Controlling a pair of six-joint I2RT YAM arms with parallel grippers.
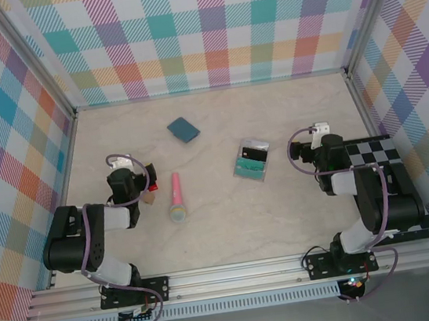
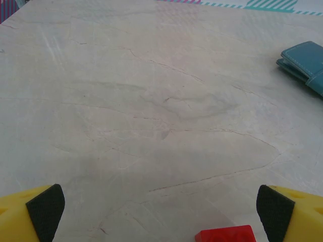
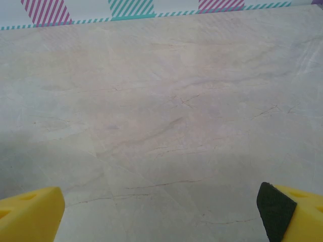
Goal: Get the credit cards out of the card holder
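The card holder (image 1: 184, 129) is a clear plastic sleeve lying on the table, right of centre. In the left wrist view a teal wallet (image 2: 305, 63) shows at the upper right edge. A small pile of credit cards (image 1: 251, 161), teal-green with a black one, lies inside the holder. My left gripper (image 1: 127, 172) hangs over the left side of the table, and its yellow fingers (image 2: 38, 214) stand wide open over bare table. My right gripper (image 1: 318, 137) is to the right of the card pile, open, with nothing between its fingers (image 3: 290, 212).
A pink stick (image 1: 177, 197) with a light blue end lies between the left arm and the card pile. A small red block (image 2: 226, 235) sits close under the left gripper. A black-and-white checkered board (image 1: 373, 151) lies by the right arm. Plaid walls enclose the table.
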